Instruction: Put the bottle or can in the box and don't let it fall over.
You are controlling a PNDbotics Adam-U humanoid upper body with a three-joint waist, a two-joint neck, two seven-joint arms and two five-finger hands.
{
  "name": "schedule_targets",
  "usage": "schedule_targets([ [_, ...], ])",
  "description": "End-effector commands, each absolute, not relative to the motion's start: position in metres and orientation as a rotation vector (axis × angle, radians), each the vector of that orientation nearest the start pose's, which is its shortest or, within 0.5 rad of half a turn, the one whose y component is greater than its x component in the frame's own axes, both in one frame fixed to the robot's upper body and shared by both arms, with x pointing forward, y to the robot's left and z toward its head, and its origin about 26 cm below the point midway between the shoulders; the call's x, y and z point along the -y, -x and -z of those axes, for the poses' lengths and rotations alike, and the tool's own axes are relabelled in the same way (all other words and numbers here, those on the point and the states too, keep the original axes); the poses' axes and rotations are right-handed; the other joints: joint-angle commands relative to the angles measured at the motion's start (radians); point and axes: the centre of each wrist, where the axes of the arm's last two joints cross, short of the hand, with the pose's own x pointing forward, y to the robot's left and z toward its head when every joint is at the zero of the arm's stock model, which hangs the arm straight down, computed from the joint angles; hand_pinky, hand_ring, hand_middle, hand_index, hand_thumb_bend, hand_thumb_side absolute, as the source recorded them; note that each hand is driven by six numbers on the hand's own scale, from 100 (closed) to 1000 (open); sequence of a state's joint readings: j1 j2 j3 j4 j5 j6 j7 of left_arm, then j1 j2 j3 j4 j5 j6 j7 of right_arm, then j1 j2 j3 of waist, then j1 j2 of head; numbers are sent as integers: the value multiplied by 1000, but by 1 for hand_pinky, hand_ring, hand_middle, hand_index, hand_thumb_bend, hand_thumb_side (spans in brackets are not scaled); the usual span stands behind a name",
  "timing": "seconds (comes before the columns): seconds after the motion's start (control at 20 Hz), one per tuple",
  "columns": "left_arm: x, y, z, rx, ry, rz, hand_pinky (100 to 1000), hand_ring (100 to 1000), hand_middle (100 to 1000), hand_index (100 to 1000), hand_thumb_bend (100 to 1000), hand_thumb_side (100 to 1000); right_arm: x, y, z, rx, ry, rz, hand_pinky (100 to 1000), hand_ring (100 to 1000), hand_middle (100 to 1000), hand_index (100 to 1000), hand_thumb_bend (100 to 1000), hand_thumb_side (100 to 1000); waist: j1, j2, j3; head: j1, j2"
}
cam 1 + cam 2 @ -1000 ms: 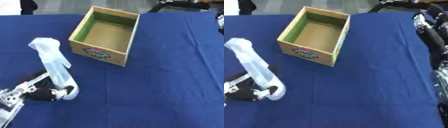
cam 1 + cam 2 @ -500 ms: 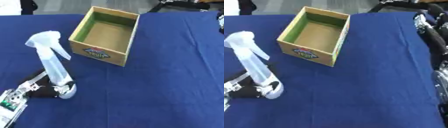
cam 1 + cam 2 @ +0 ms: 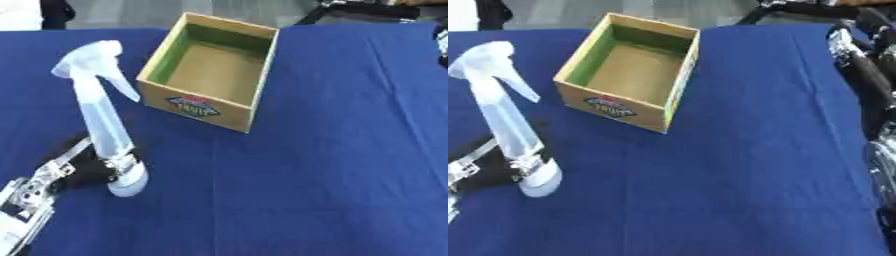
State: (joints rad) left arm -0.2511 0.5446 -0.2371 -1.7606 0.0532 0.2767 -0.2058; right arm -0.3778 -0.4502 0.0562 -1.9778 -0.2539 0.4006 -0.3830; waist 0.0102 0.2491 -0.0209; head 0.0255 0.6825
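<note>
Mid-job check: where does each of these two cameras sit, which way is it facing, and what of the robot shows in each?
Left eye view: in the head, looking down at the blue table; shows the left hand curled round the spray bottle low down.
Right eye view: beside it in the head, also looking down; the right arm shows along the right edge, its hand near the top.
Both share the open, empty box, the bottle and the left hand.

A blue cloth [image 3: 332, 150] covers the whole table, lightly creased.
</note>
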Motion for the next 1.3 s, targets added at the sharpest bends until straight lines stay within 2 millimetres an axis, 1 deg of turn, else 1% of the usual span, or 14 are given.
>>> schedule_targets([
  [0.05,-274,-316,-136,1581,-100,763,1000,1000,1000,405,100,475,259,-304,-234,1974,257,-42,1000,985,1000,1000,100,503,1,-10,-1,1,-11],
  [0.4,-271,-311,-161,1712,-164,726,1000,1000,1000,335,100,485,259,-304,-234,1973,256,-42,1000,985,1000,1000,100,503,3,-12,1,-3,-10],
  [0.65,-269,-310,-173,1787,-212,702,1000,1000,1000,282,100,486,259,-304,-234,1973,254,-41,1000,985,1000,1000,100,503,4,-13,1,-4,-7],
  [0.95,-265,-308,-187,1876,-239,677,1000,1000,1000,281,100,492,259,-304,-234,1973,251,-41,1000,984,1000,1000,100,504,5,-13,1,-8,-8],
  [1.05,-262,-309,-198,1928,-240,664,1000,1000,1000,281,100,493,259,-304,-234,1973,251,-42,1000,984,1000,1000,100,504,6,-14,0,-9,-7],
  [1.15,-257,-309,-213,1995,-236,644,1000,1000,1000,282,100,512,260,-304,-233,1972,252,-41,1000,984,1000,1000,100,502,6,-16,-1,-10,-6],
  [1.2,-254,-310,-220,2027,-231,632,1000,1000,1000,278,100,547,259,-304,-233,1971,251,-42,1000,984,1000,1000,100,502,7,-18,-3,-8,-5],
  [1.3,-247,-309,-238,2105,-210,604,1000,1000,1000,275,100,547,259,-304,-233,1969,245,-46,1000,984,1000,1000,100,501,7,-22,-9,-6,-5],
])
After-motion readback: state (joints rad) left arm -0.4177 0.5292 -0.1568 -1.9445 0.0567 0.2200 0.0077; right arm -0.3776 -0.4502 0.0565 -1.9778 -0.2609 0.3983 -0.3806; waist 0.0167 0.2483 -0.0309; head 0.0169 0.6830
